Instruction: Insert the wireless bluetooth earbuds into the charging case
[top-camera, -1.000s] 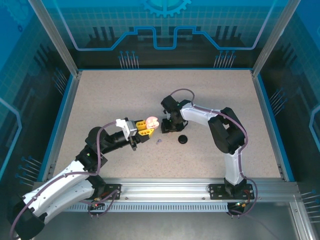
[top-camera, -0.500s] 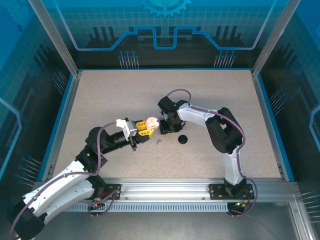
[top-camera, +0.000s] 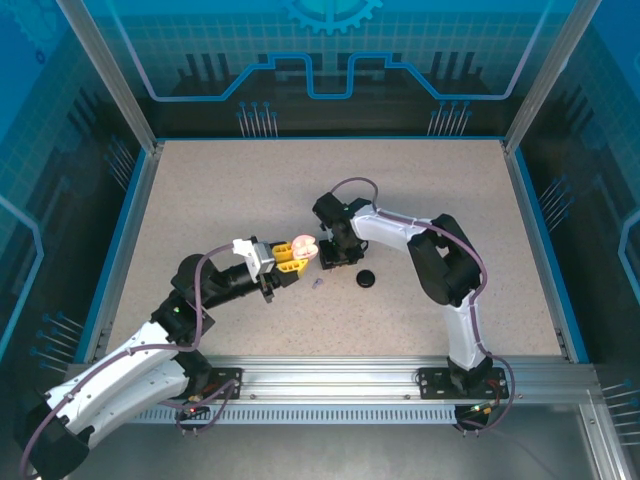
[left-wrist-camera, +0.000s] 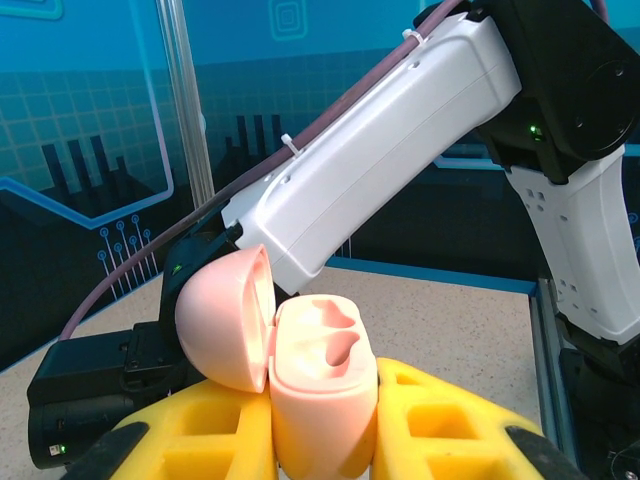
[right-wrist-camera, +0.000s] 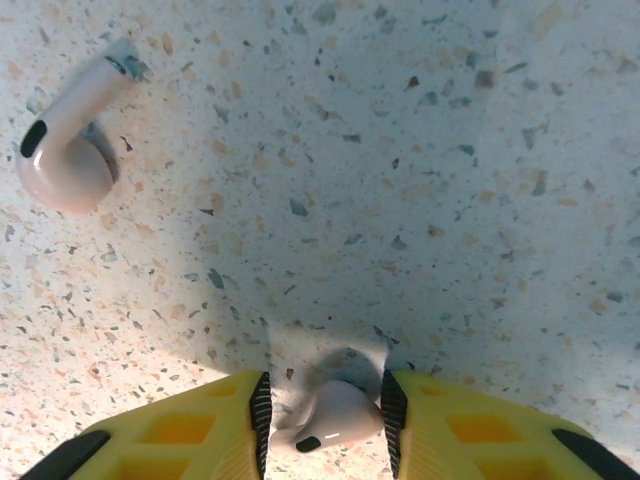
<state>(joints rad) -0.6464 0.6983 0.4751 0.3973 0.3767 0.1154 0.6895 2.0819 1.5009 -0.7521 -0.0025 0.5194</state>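
**A:** Where do we stand?

**B:** Our left gripper (top-camera: 290, 257) is clamped on the pink case (left-wrist-camera: 322, 375). Its lid (left-wrist-camera: 222, 320) is swung open and both sockets (left-wrist-camera: 330, 335) are bare. Our right gripper (right-wrist-camera: 325, 400) is part open around a pink bud (right-wrist-camera: 335, 418), low at the tabletop (right-wrist-camera: 460, 200). We cannot tell whether the bud touches it.

**A:** And the others?

**B:** A second pink bud (right-wrist-camera: 62, 150) lies loose on the tabletop, well apart from the first one. From above, a lilac bud (top-camera: 318, 284) lies near a black disc (top-camera: 367, 279), on the near side of the case.

**A:** How do we seat this one well?

**B:** We judge the step to be closing on the bud to pick it up. It lies crosswise between the pads, so we should lift straight up and then turn it stem-down over the matching socket. We hold the case steady with its open face toward the right arm. We let go only once the bud has dropped home. The two grippers are close together, so we go slowly.

**A:** Surface and room?

**B:** The tabletop is speckled beige, matte and flat, so a dropped bud should stay put. Blue-lit panels (top-camera: 330, 60) and metal posts (top-camera: 105, 75) stand around it.
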